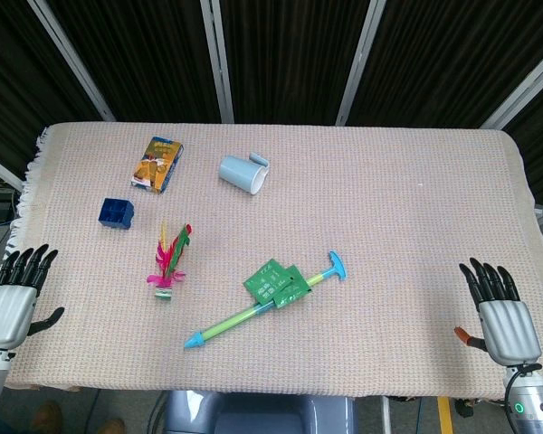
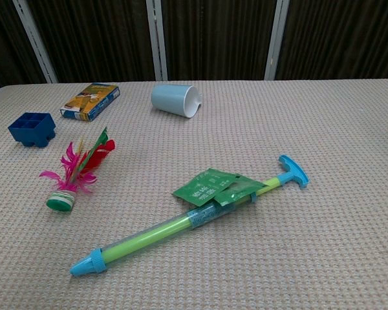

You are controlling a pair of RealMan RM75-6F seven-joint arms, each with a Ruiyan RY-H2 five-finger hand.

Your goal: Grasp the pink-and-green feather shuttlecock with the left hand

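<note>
The feather shuttlecock (image 1: 169, 262) lies on its side on the woven cloth, left of centre, its green base toward me and its pink, red and green feathers pointing away. The chest view shows the shuttlecock (image 2: 74, 173) at the left, with neither hand in frame. My left hand (image 1: 16, 297) hovers above the table's near left edge, fingers spread and empty, well left of the shuttlecock. Above the near right edge hovers my right hand (image 1: 500, 310), also open and empty.
A green-and-blue water squirter (image 1: 270, 301) with green sachets (image 1: 275, 282) on it lies at centre. A blue block tray (image 1: 116, 212), a snack box (image 1: 157, 163) and a tipped pale blue cup (image 1: 244, 172) sit farther back.
</note>
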